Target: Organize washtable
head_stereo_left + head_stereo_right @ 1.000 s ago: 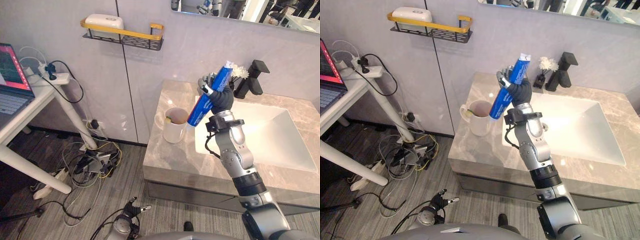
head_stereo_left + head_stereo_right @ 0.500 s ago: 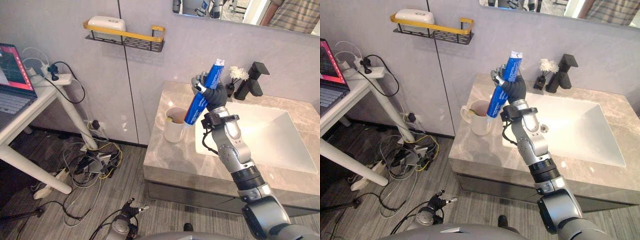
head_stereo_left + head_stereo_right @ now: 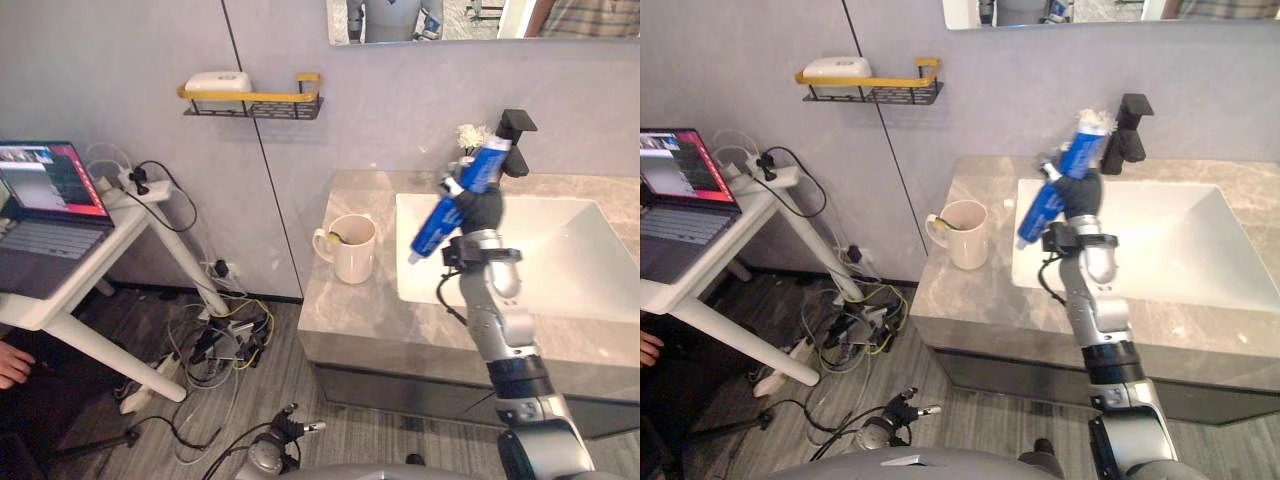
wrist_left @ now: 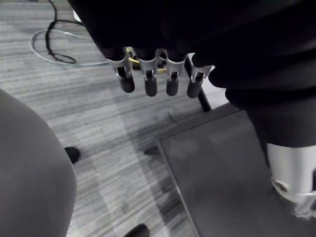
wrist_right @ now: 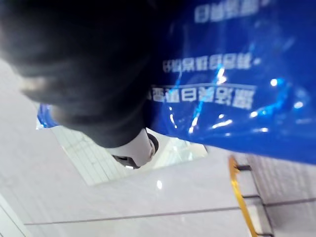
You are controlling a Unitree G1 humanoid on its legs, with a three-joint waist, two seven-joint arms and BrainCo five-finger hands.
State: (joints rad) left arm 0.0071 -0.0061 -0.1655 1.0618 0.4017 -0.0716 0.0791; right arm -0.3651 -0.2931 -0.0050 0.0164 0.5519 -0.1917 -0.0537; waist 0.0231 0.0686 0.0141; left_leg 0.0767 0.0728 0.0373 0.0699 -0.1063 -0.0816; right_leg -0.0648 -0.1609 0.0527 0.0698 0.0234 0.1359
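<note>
The eye views took in part of the marble washtable [image 3: 360,300] with its white sink basin [image 3: 560,250], the mirror [image 3: 480,20] above and, off to the robot's left, a white desk [image 3: 60,290] carrying an open laptop [image 3: 40,200]. A black wall shelf [image 3: 250,100] with a gold rail held a white item [image 3: 222,82] too small to identify.

The right hand [image 3: 480,207] was raised over the basin's left rim, its fingers curled round a blue toothpaste tube [image 3: 450,200]. The tube hung tilted in the air, cap end low toward the mug [image 3: 353,248], flat end high in front of the black faucet [image 3: 515,130], partly covering it. The mug stood on the counter left of the basin, apart from the tube; something lay inside it, hard to make out. Small white flowers [image 3: 468,135] peeked out behind the tube.

The right wrist view, from very close, gave the tube's glossy blue side, with the gripping fingers hidden behind the dark cover. The left wrist view showed the left hand [image 4: 148,81] low over grey striped floor, fingers straight in a relaxed row, holding nothing. A person's hand [image 3: 8,365] was cut off at the edge under the desk.
</note>
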